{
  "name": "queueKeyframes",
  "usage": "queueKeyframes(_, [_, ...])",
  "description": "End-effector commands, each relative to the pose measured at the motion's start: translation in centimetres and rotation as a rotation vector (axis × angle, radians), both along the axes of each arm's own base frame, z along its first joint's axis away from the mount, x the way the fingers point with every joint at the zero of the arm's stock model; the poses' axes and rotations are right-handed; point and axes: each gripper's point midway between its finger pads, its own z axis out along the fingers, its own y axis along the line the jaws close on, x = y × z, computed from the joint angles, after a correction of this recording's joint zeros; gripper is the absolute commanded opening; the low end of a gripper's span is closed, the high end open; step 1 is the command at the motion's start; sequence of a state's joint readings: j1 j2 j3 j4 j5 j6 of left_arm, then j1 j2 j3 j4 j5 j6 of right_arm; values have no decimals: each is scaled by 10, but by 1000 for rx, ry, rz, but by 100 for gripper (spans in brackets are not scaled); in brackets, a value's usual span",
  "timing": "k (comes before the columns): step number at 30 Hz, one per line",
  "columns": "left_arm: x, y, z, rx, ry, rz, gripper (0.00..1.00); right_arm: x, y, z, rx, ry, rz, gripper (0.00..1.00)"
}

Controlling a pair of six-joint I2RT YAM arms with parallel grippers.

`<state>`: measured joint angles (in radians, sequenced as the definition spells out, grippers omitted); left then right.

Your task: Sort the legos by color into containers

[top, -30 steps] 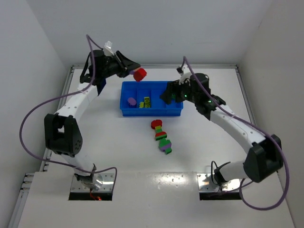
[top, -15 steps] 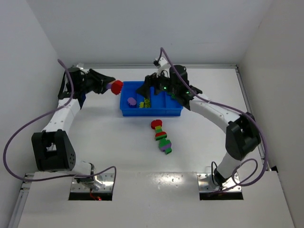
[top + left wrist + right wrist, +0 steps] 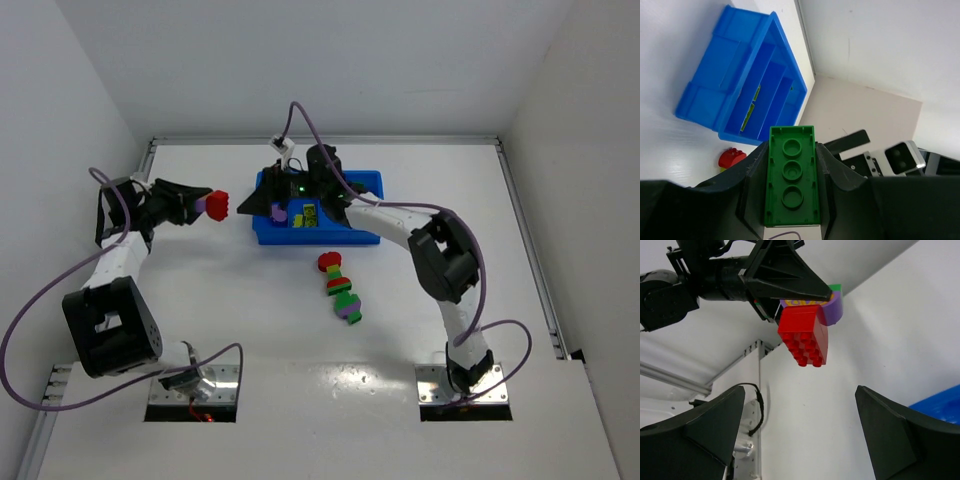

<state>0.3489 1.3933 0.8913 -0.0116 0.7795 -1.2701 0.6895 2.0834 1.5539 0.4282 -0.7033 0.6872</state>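
Left pincer: clamped on held stack, fingers pressed against its sides.
Held stack: red brick at the outer end, purple piece behind it, green brick between the fingers, hollow underside toward the left wrist camera.
Held stack place: in the air, left of the blue tray, apart from it.
Right pincer: spread wide, nothing between the fingers.
Right pincer place: over the tray's left end, pointed at the held stack, near it but not touching.
Tray: shallow, side-by-side compartments, far middle of the table.
In tray: purple lego near the left end, yellow-green legos just right of it. Dividers partly hidden by the right arm, so exact compartments unclear.
Table stack: joined row lying on the table on the near side of the tray, apart from it. Red at the far end, then yellow-green and green, purple, and green at the near end.
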Motion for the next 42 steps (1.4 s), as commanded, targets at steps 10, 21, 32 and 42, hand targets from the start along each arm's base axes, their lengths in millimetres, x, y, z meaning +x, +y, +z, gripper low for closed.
queueKeyframes(10, [-15, 24, 26, -26, -85, 10, 0, -19, 53, 32, 115, -64, 123, 92])
queueKeyframes(21, [-17, 22, 23, -32, -70, 0, 0, -8, 71, 17, 81, -109, 102, 92])
queueKeyframes(32, [-16, 19, 28, -33, -69, -9, 0, 2, 72, 7, 53, -127, 56, 91])
queueKeyframes(42, [-20, 11, 21, -31, -53, -22, 0, 3, 81, 16, 76, -151, 64, 84])
